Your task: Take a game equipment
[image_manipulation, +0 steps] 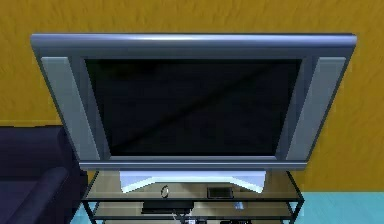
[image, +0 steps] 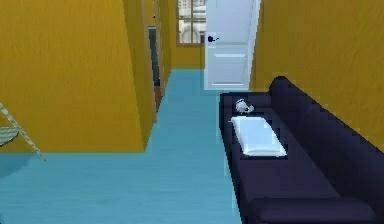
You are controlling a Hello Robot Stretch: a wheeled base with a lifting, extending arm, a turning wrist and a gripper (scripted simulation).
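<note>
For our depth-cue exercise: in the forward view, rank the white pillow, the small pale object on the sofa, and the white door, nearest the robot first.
1. White pillow, on the sofa seat, view's lower right.
2. Small pale object, farther along the sofa.
3. White door, at the far end.

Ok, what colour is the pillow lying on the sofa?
White. The pillow lies on the dark sofa, clearest in the forward view.
</note>
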